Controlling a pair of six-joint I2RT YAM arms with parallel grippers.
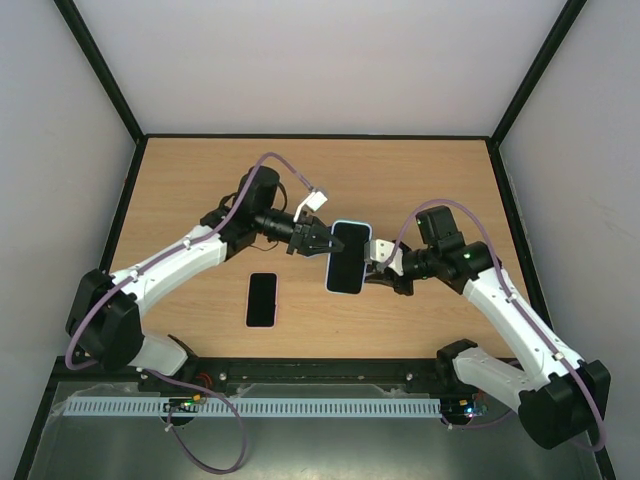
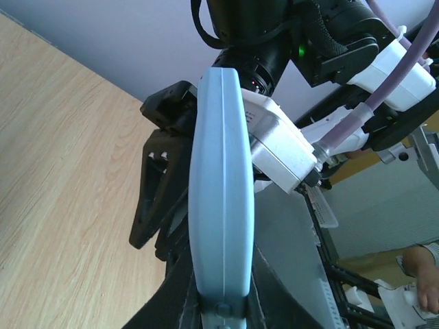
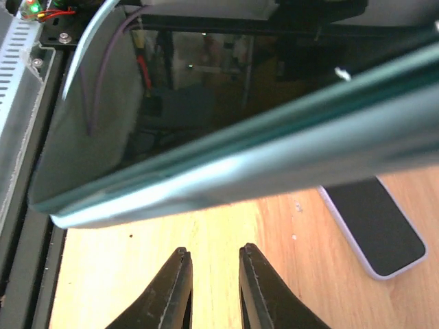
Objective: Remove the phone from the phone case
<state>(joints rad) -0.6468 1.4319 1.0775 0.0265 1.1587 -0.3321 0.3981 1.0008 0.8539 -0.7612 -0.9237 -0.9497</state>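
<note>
Robotics lab test cell, not a home or a shop.

A bare wooden table [image 1: 200, 180] sits boxed in by plain white panels [image 1: 300, 60] on a black frame [image 1: 100, 65]. The left arm [image 1: 175, 260] and right arm [image 1: 515, 315] are bolted to a black rail [image 1: 320, 375] at its near edge, trailing purple cables [image 1: 268, 156], beside a slotted white cable duct [image 1: 300, 408] and exposed wiring with a lit green LED [image 3: 29, 8].
</note>
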